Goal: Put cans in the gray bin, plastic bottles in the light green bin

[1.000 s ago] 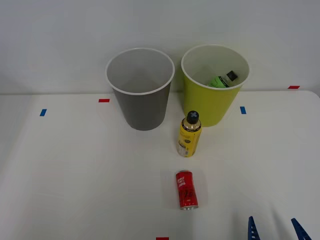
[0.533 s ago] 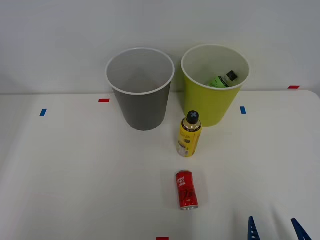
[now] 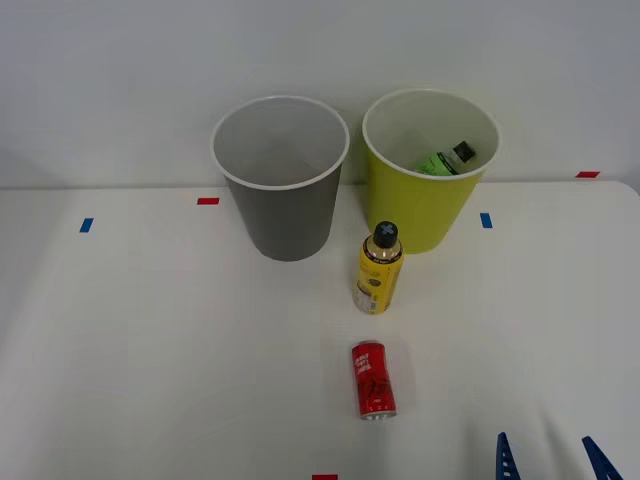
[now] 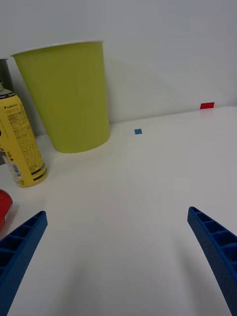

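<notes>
A: Where did the red can (image 3: 372, 379) lie?

B: On its side on the table (image 3: 150, 350), nearer the robot than the yellow bottle (image 3: 379, 269). The right gripper (image 3: 552, 455) hovered spread wide, well apart from it.

A: Risk?

B: Rolling away, or grabbing the bottle instead.

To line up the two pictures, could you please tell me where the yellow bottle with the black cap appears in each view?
Front view: the yellow black-capped bottle stands upright at centre, just in front of the tall round yellow-green bin.
Right wrist view: the bottle stands at the picture's edge, cap cropped.
Shared landmark: the yellow-green bin, behind the bottle in both.
</notes>
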{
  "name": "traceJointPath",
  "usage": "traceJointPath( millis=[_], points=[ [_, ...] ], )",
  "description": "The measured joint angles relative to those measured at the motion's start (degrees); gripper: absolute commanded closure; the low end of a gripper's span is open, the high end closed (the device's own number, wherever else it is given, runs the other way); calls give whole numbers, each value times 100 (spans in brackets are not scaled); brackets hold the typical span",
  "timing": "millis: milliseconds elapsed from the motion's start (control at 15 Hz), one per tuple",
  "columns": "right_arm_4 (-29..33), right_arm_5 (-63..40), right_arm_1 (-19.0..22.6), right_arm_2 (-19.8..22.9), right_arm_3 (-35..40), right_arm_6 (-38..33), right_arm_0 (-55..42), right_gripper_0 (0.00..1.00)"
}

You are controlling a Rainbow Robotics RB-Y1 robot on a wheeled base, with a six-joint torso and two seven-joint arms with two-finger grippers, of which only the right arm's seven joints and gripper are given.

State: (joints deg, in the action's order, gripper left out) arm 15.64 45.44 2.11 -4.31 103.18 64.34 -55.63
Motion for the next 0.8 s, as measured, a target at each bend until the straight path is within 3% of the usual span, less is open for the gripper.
traceJointPath(
  millis=[800],
  points=[
    [0, 0, 0, 0, 0, 0, 0, 1]
  ],
)
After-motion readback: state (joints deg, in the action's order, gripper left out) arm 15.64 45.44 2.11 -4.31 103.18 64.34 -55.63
